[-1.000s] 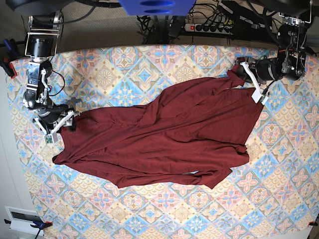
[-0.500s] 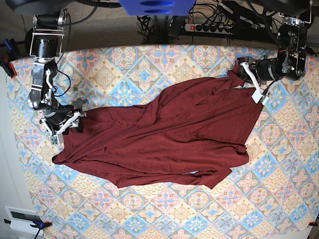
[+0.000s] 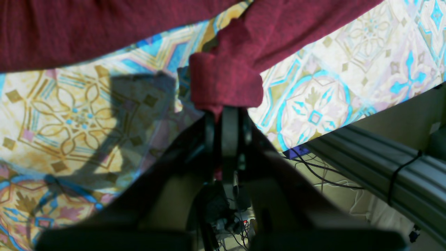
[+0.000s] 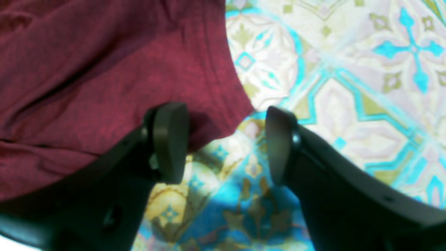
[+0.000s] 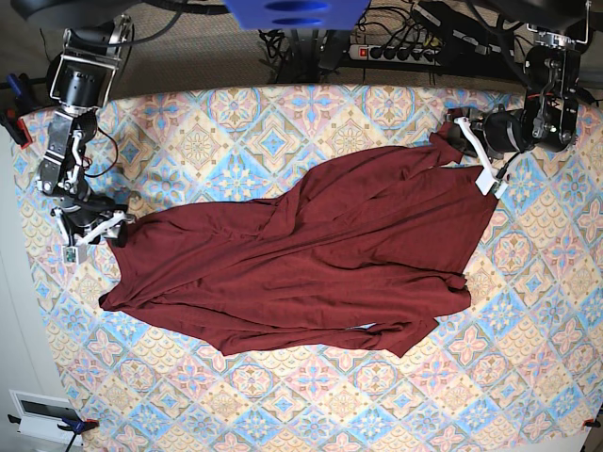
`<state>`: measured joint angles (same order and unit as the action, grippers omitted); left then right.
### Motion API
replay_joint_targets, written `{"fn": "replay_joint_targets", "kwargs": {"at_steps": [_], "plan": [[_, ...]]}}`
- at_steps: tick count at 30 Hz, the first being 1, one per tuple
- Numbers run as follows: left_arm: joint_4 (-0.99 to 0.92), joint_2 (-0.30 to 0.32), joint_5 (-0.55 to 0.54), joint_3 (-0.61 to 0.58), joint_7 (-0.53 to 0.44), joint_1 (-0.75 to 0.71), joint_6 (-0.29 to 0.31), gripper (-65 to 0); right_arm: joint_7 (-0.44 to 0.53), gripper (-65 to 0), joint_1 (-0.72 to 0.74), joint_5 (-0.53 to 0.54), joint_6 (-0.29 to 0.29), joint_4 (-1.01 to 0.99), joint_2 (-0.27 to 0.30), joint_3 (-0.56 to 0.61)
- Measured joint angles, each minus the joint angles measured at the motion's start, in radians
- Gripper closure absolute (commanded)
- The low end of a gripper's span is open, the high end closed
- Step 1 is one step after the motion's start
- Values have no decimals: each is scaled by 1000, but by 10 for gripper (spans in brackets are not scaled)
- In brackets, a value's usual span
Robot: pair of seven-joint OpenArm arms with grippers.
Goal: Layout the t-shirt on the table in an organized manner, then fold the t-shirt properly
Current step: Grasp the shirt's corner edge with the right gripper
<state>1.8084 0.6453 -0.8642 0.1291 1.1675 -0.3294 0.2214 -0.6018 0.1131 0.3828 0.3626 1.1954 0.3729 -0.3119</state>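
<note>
Starting at the left edge of the base view, your right gripper (image 5: 89,237) sits at the t-shirt's (image 5: 311,259) left end, just beside the cloth. In the right wrist view its two fingers (image 4: 170,139) stand wide apart with only the shirt's edge and the patterned table (image 4: 348,87) between them. One finger is over the shirt's edge, the other over bare tablecloth, and the shirt corner pokes into the gap from the upper left without being pinched.

Moving right, the t-shirt is spread diagonally across the middle of the table (image 5: 283,395), running from the lower left of the frame up toward the upper right. It's wrinkled, with folds running along its length, and a bit is bunched along the bottom edge.

At the upper right of the base view, your left gripper (image 5: 474,149) is clamped on the shirt's top corner. The left wrist view shows it clearly: the jaws are squeezed together on a bunched wad of maroon fabric (image 3: 226,83), which stretches away toward the top of the frame. A power strip (image 5: 396,52) and cables lie behind the table's far edge.
</note>
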Motion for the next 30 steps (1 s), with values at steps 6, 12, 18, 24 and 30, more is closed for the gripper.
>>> {"fn": "replay_joint_targets", "kwargs": {"at_steps": [6,12,18,24,30], "plan": [[0,-1,-2,0,0,0,0,0,-9,-341,-29,0,0,-5,-7,-2],[0,0,0,0,0,3,0,0,3,-341,-19,10,3,-5,-41,1],[0,0,-3,0,0,3,0,0,10,-341,-19,7,0,-5,-57,-2],[0,0,0,0,0,2,0,0,8,-245,-18,8,0,-5,-57,-2],[0,0,0,0,0,2,0,0,-3,0,-19,8,0,-5,-60,-3]]}}
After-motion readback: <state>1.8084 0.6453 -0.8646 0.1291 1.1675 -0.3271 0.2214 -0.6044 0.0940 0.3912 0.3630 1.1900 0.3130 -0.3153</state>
